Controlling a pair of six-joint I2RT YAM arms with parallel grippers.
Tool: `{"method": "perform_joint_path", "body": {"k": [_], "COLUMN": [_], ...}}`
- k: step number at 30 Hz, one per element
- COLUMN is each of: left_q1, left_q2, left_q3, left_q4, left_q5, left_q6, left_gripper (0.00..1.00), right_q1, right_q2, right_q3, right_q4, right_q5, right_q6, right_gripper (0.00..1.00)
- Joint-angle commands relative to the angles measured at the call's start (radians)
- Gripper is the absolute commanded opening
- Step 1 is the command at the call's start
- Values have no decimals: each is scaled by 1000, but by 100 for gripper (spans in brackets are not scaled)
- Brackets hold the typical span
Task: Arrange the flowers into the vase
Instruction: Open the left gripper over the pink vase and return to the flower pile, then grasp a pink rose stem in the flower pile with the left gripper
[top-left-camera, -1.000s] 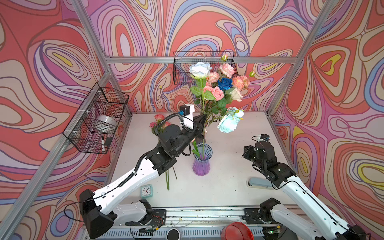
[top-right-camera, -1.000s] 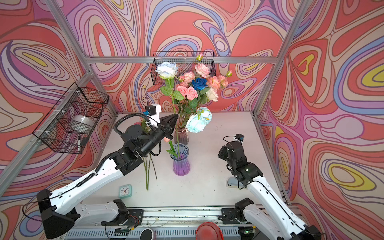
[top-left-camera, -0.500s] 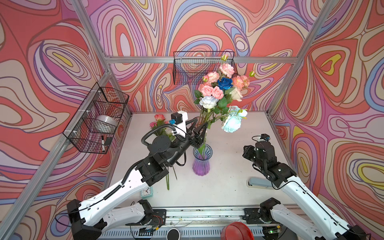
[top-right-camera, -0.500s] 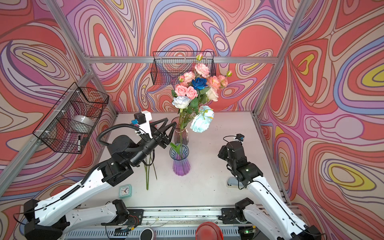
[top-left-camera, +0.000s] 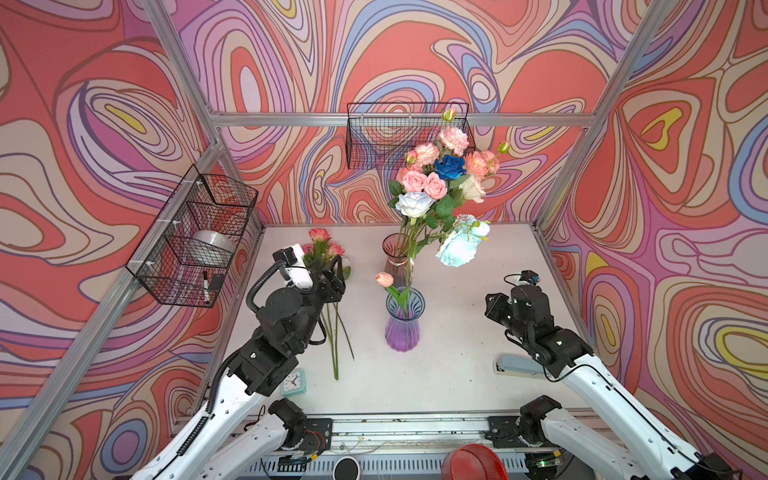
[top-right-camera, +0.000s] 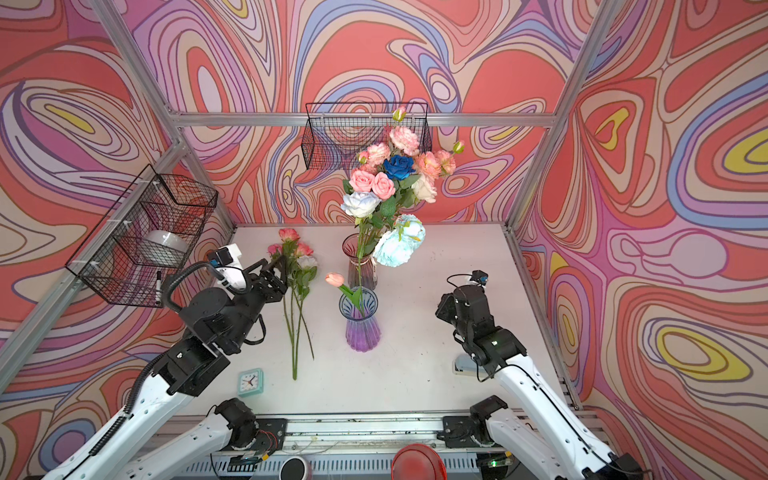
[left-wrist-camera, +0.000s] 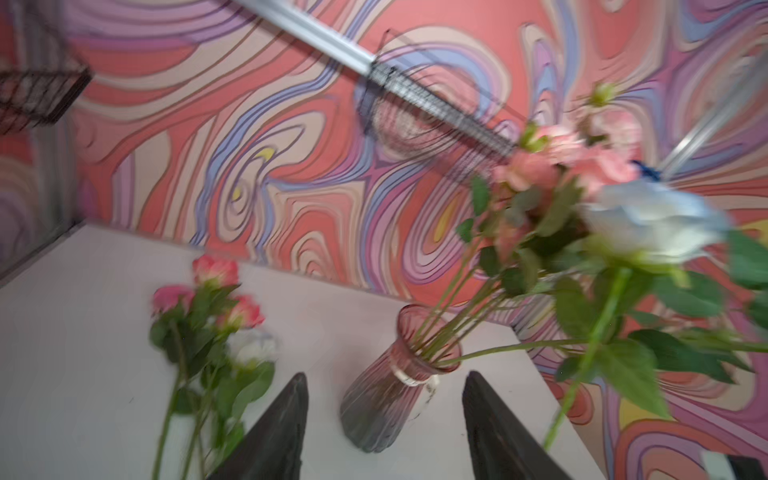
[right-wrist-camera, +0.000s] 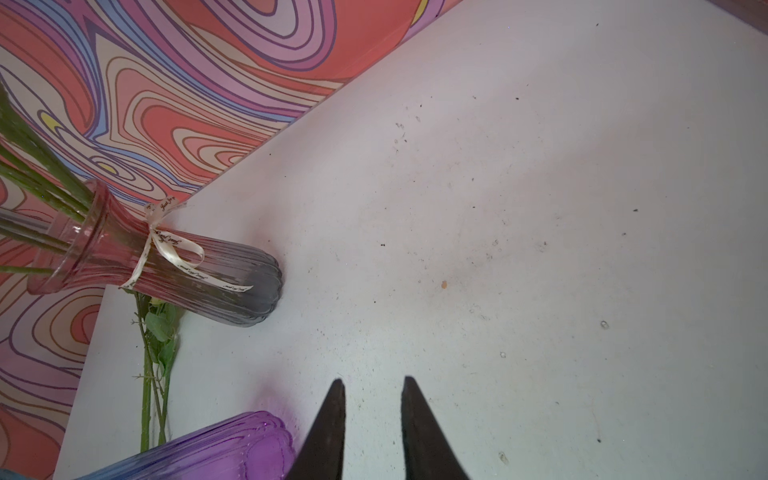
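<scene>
A pink vase at the back holds a bouquet of flowers. Several more flowers lie on the table to the left, stems toward the front. A purple vase in front holds one peach tulip and a white rose. My left gripper hovers open and empty over the lying flowers; in the left wrist view it faces the pink vase. My right gripper hangs right of the purple vase, its jaws slightly apart and empty.
A wire basket with a white roll hangs on the left wall, another basket on the back wall. A small clock sits front left, a stapler under the right arm. A red dome lies past the front rail.
My left gripper opened and let go of the white rose, which sank deeper into the purple vase. The left arm drew back left over the lying flowers. The right arm stayed put.
</scene>
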Motion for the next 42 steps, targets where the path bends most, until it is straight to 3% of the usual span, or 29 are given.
{"method": "perform_joint_path", "body": {"k": [1, 3, 4, 9, 17, 24, 27, 31, 42], "left_q1": [230, 329, 338, 343, 406, 477, 486, 487, 493], "left_q2": [83, 191, 242, 468, 690, 871, 945, 1006, 1067], "left_q3": [-71, -120, -127, -119, -65, 28, 62, 92, 150], "left_q4": [-182, -141, -113, -42, 204, 281, 307, 310, 222], "left_q5": [292, 446, 464, 418, 460, 517, 543, 542, 440], "left_q6": [-233, -295, -292, -289, -358, -384, -390, -393, -370], "left_gripper": [60, 58, 56, 53, 34, 31, 36, 39, 28], "right_q1": [-4, -4, -4, -4, -4, -5, -5, -5, -5], "right_q2": [-10, -11, -11, -18, -21, -29, -32, -34, -37], "right_q3": [-17, -16, -15, -15, -20, -29, -25, -17, -11], "right_q4": [18, 17, 16, 6, 1, -3, -10, -22, -38], "right_q5": [-11, -10, -8, -6, -5, -3, 3, 14, 27], "right_q6": [4, 4, 2, -3, -4, -2, -5, -12, -19], "right_gripper": [24, 24, 24, 24, 23, 23, 23, 22, 22]}}
